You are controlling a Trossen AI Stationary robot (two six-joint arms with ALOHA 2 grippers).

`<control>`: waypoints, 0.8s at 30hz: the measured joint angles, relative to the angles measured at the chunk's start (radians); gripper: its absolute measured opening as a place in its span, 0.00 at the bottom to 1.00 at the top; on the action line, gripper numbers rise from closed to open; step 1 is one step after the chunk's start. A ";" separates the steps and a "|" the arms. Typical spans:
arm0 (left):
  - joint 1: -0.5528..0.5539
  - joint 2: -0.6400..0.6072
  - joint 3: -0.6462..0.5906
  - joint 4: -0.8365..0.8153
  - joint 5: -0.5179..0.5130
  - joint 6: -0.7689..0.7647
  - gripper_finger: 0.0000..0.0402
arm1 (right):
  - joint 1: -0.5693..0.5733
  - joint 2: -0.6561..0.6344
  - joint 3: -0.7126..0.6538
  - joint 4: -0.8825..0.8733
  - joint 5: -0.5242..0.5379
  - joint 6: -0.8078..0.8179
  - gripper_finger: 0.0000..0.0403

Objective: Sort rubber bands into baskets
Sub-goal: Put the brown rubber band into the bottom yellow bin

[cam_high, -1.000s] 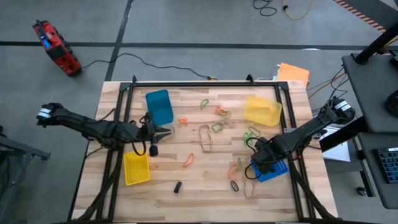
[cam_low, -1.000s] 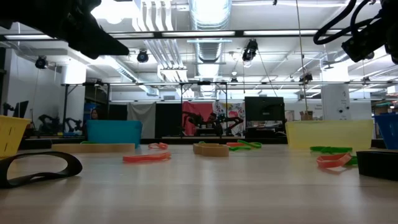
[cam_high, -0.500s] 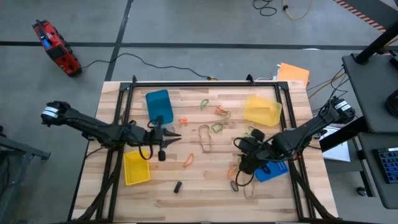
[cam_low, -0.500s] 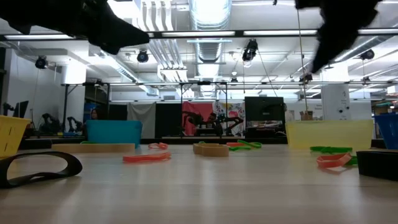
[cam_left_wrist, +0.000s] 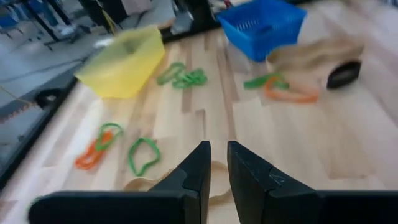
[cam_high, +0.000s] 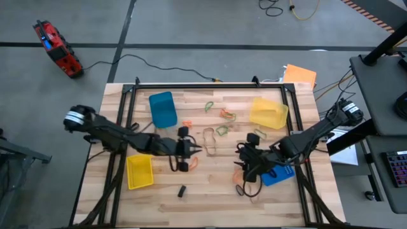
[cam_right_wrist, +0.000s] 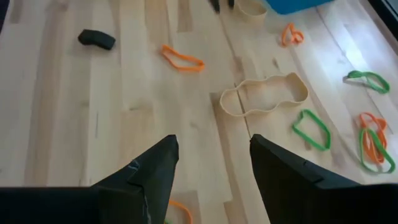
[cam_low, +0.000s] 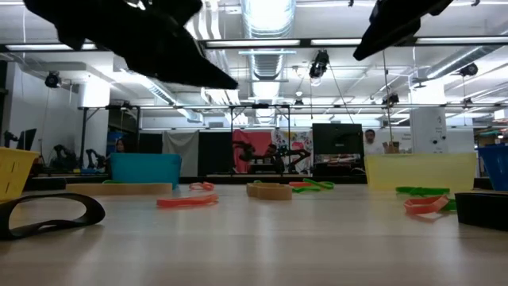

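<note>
Baskets sit at four spots on your tabletop (cam_high: 210,191): from the left, a yellow basket (cam_high: 139,172) near the front, a blue basket (cam_high: 163,109) toward the back, a second yellow basket (cam_high: 268,113) at the back right, and a second blue basket (cam_high: 277,173) at the front right, partly under your right arm. Your left gripper (cam_high: 194,150) hovers over the middle, jaws nearly clenched with only a thin slit between them and nothing in them, just beside a large tan band (cam_high: 209,141) and an orange band (cam_high: 192,164). A small black rubber band lies near the front edge. Rubber bands (cam_high: 226,116) in green and orange are scattered across the middle and right. Your right gripper (cam_high: 239,156) hangs right of centre, jaws released and empty, pointing toward the tan band.
</note>
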 joint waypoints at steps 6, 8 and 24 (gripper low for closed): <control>0.023 0.174 0.072 0.018 0.008 -0.032 0.11 | 0.031 -0.005 0.000 -0.010 -0.020 0.009 0.56; 0.036 0.213 0.091 0.018 0.035 -0.057 0.13 | 0.043 -0.005 0.000 -0.011 -0.042 0.019 0.59; 0.085 0.445 0.186 0.019 0.094 -0.049 0.47 | 0.110 -0.005 0.000 -0.027 -0.054 0.061 0.77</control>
